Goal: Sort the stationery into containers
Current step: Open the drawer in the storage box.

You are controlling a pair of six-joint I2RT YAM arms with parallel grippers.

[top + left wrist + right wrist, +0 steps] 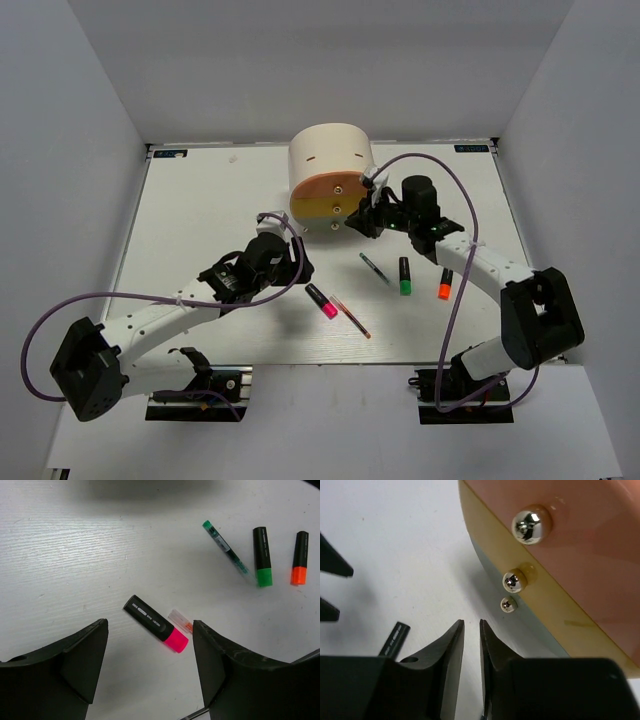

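Presently on the table [200, 220], left to right:

1. Left gripper [150, 625]: jaws spread wide and empty, poised over the pink highlighter [155, 623], which lies flat between them in the wrist view. Hazard: the red pen [179, 619] lies just beside the pink end, so a closing jaw may catch it or knock both askew.
2. Cabinet [330, 170], far middle: the orange, yellow and grey-green drawers [580, 575] all look shut. Hazard: nothing can be stowed until one is drawn out.
3. Right gripper [471, 624]: jaws a narrow slit apart, holding nothing, near the lowest knob [507, 603]. Hazard: the round knob may slip free, or the whole cabinet may slide under a pull.
4. Dark pen [375, 268], green highlighter [404, 276], orange highlighter [445, 284]: loose on the table, near the right forearm. Hazard: a sweep of that arm could scatter them.
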